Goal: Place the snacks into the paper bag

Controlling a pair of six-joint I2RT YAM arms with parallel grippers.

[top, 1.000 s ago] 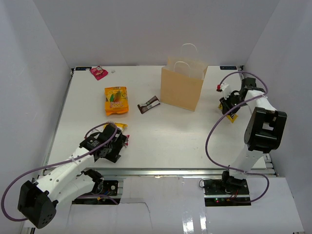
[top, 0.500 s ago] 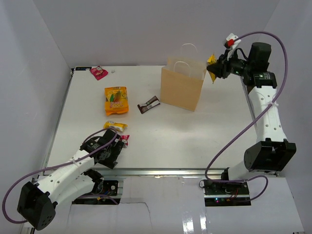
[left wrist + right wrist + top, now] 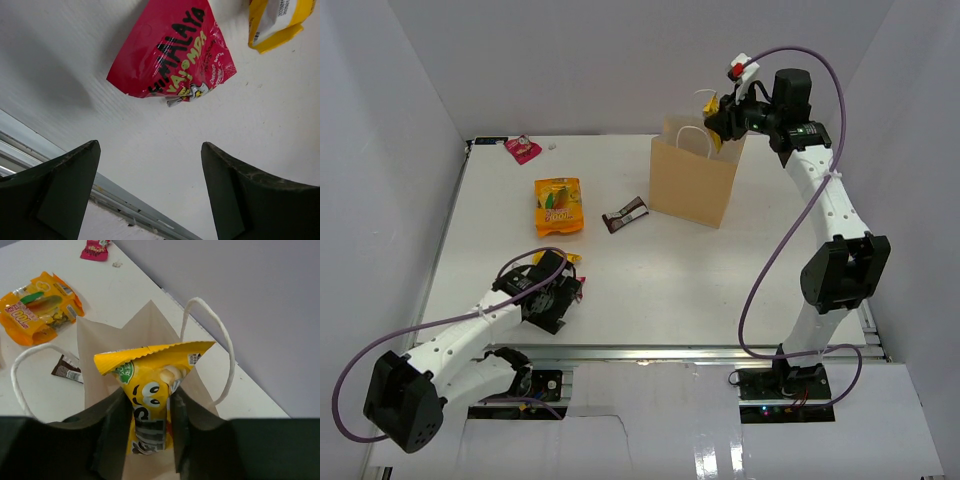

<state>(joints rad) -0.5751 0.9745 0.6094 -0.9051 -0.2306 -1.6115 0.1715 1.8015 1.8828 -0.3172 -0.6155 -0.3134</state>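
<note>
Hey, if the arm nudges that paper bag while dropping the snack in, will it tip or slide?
Likely slides or tips easily: the paper bag stands free and upright on the smooth table. Its thin creased walls probably flex when pushed.

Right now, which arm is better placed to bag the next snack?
Right: the right gripper holds the yellow packet above the open paper bag. The left gripper hangs open near the magenta packet, far from the bag.
</note>
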